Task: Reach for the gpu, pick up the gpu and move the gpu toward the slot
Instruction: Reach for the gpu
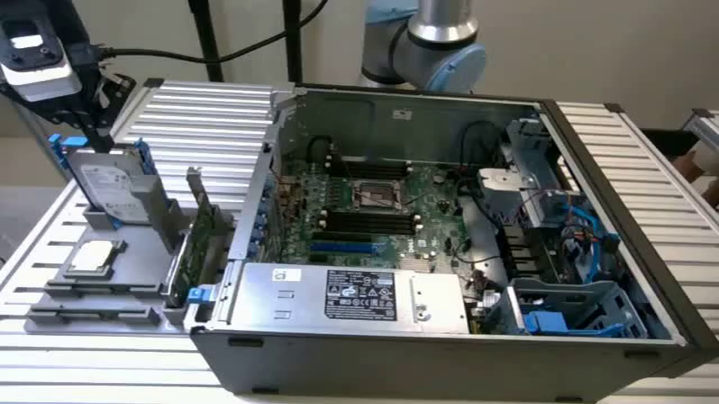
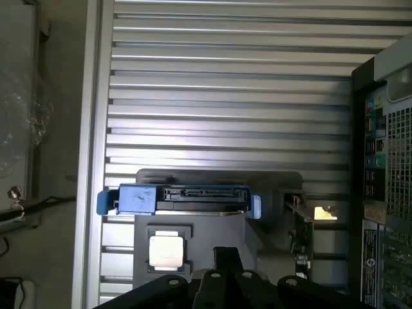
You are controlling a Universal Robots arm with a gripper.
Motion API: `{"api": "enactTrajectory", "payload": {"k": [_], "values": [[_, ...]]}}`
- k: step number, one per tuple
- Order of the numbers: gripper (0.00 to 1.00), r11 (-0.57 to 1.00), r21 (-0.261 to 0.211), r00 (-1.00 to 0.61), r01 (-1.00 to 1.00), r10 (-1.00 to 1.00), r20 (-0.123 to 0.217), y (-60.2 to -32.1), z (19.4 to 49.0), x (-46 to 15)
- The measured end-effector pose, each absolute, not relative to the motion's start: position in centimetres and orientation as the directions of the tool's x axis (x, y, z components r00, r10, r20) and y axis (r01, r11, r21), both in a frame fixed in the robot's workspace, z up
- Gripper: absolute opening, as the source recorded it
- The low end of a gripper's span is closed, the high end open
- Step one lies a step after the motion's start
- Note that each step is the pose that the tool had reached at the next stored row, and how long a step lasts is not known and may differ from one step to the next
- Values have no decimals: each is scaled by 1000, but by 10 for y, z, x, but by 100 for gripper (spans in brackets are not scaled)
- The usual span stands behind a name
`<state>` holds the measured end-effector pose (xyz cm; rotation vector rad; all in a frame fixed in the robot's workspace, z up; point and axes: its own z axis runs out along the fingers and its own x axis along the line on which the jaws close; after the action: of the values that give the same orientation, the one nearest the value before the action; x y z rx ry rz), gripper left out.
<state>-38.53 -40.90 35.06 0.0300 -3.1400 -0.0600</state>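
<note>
Hovering over the hard drive (image 1: 108, 181), the gripper (image 1: 97, 128) is pressed together and empty; the gpu (image 1: 200, 240) stands on edge just beside the case wall (image 1: 265, 181).

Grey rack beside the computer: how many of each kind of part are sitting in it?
hard drive with blue rails: 1
square silver chip: 1
green gpu card: 1
Total: 3

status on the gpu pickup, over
Claw shut, empty, at the drive's top. Gpu upright in the holder, untouched. Its top edge unobstructed.
</note>
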Motion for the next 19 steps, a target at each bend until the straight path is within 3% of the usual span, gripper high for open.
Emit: {"api": "enactTrajectory", "payload": {"k": [11,19], "values": [[11,999,38,-1000,-19,-19,1,-410,351,-385],[11,999,38,-1000,-19,-19,1,-432,351,-370]]}}
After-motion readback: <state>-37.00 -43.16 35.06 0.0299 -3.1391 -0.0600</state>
